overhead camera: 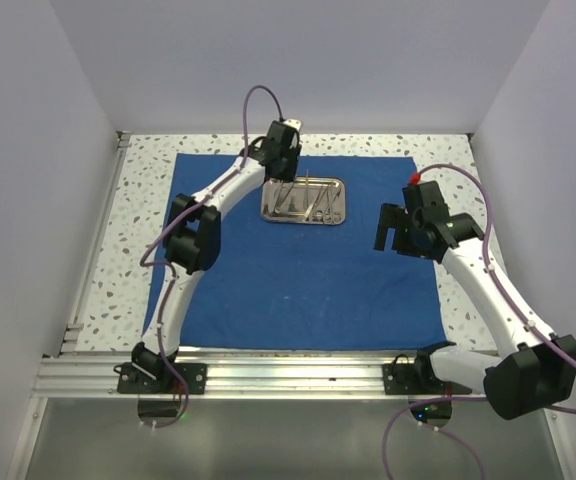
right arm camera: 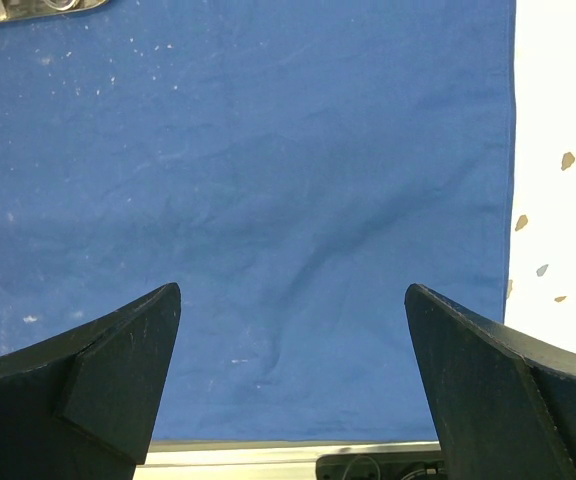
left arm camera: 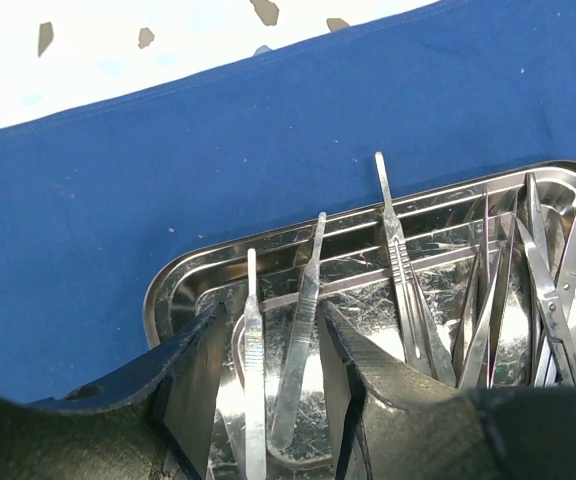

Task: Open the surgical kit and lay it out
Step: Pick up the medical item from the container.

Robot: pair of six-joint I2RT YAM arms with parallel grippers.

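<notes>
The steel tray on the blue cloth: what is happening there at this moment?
The blue cloth lies spread out flat, and the steel tray sits on its far part with the instruments inside. The left gripper is down over the tray's left end, its jaws open around two thin steel instruments, not closed on them. The right gripper hangs over bare cloth to the right, jaws wide open and holding nothing.

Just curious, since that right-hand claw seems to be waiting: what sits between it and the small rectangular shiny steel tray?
Only bare royal-blue cloth. In the top view, nothing lies on it between the open right gripper and the steel tray.
</notes>
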